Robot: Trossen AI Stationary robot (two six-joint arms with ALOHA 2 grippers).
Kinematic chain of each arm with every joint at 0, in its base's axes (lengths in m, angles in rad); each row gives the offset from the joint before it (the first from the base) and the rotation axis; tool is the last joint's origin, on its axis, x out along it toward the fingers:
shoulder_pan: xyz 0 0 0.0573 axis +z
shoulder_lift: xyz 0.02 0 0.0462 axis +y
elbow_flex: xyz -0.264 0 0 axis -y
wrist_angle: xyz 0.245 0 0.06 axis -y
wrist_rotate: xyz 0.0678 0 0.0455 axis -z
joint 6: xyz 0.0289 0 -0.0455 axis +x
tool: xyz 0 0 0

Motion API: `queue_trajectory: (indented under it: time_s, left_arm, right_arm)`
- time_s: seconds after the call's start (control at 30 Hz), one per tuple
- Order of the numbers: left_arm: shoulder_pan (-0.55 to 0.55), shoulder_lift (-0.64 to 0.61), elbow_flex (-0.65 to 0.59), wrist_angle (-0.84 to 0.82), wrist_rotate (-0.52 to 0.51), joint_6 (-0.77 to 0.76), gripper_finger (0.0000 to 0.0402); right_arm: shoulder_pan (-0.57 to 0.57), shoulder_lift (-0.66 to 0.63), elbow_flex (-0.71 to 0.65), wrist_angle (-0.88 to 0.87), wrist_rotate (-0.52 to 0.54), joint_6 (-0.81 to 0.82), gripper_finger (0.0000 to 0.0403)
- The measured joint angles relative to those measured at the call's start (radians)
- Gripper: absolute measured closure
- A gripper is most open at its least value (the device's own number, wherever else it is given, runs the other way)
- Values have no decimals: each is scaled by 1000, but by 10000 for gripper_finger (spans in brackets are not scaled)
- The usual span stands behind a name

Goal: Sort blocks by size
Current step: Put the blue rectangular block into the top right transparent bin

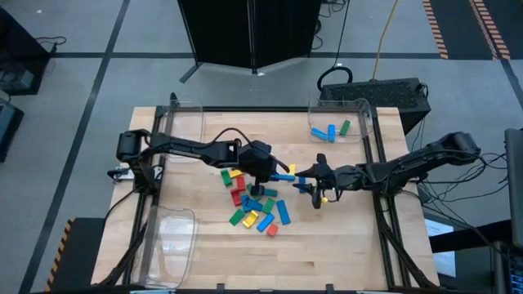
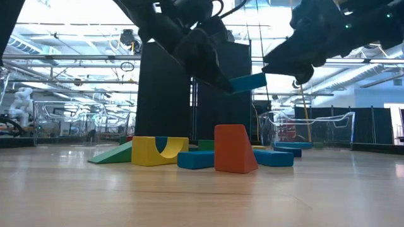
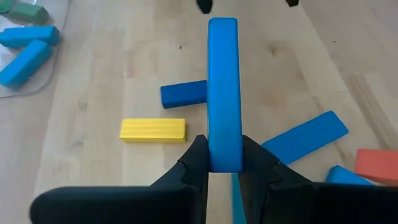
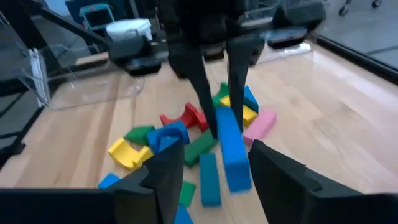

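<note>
My left gripper (image 3: 224, 148) hangs over the middle of the table, shut on a long blue block (image 3: 223, 87) that is lifted above the pile. The bar's free end (image 4: 235, 163) reaches toward my right gripper (image 4: 221, 171). That gripper is open, with one finger on each side of the free end and a gap to both. Below, the other blocks (image 1: 249, 206) lie in a loose pile on the wood: blue, green, yellow, red, pink. A yellow block (image 3: 153, 129) and a short blue one (image 3: 183, 93) lie flat under the bar. My left gripper pinches the blue bar's two long sides near its one end (image 3: 224, 160) between its two fingers (image 3: 196, 158). The fingers slant down from the table's left and lie along the bar, which sticks out past their tips. The bar (image 2: 247, 82) is lifted clear, nearly level.
A clear bin (image 1: 359, 114) at the far right holds blue blocks and a green one. Another clear bin (image 1: 173, 237) stands at the near left and a third (image 1: 181, 122) at the far left. Bare wood lies along the near edge.
</note>
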Motion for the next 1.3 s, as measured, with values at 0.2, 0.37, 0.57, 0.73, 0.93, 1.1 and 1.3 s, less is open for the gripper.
queue_trajectory:
  time_s: [0.2,0.37,0.57,0.73,0.93,1.1,1.3]
  left_arm:
    - [-20,0,-2,8,-7,0,352]
    - [-30,0,-2,23,-9,0,352]
    - [-29,0,-2,22,-10,0,352]
    - [-29,0,-2,30,-3,-9,352]
    - [-27,0,-2,23,-5,1,319]
    - [-30,0,0,16,-10,23,286]
    - [-26,-55,0,-57,-22,23,282]
  right_arm:
    - [-1,89,0,66,23,-7,244]
    - [-1,140,0,120,39,-9,257]
    - [-1,150,0,127,45,-6,295]
    - [0,149,0,125,41,-20,354]
    - [-1,149,0,124,45,-2,360]
    - [-1,146,0,114,49,24,360]
    - [-2,83,0,48,81,24,360]
